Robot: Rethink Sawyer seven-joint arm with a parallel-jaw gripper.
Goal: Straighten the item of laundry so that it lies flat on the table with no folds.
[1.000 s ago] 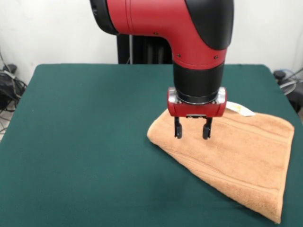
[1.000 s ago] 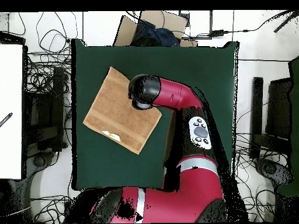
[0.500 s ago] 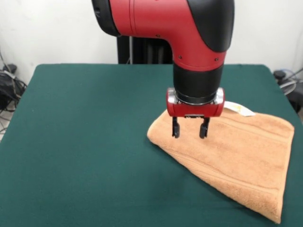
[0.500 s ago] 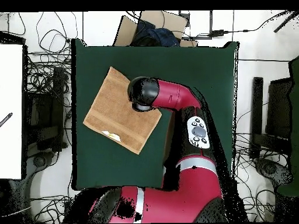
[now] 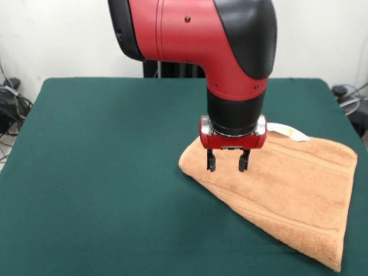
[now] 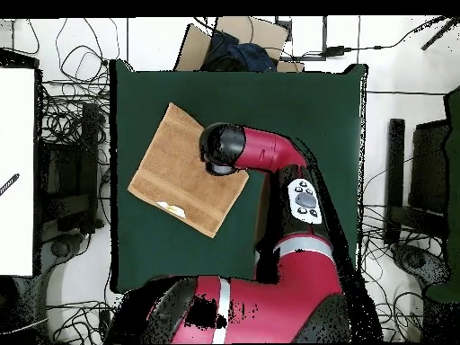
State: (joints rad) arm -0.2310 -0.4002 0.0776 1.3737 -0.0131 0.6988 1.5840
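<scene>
The towel (image 5: pixel 287 190) lies on the right part of the dark green worktop (image 5: pixel 98 172) in the front view, its right edge near the worktop's right side; in the overhead view it sits toward the left edge of the worktop (image 6: pixel 296 135), turned at an angle. It looks doubled over: the outline is closer to a rounded wedge than a square, with a thick rolled-looking edge along the lower left side and a white label (image 5: pixel 287 132) sticking out at the far edge. The end effector (image 5: pixel 225 161) hangs over the towel's left corner with its two black fingers (image 5: pixel 211 161) spread apart, nothing between them, tips just above or barely on the pile; contact cannot be confirmed. Risks, as judged: closing here could pinch both layers together, so a lift would drag the whole towel rather than open the fold. A pinch too shallow could slip off the terry. A descent too deep would press the tips into the felt. The towel already lies close to the worktop's side, so a pull toward that side could carry it over the edge. Against the frame one second back, the end effector has shifted slightly left and toward the corner, the finger gap is unchanged, and the arm's upper housing has swung; the towel has not moved.
</scene>
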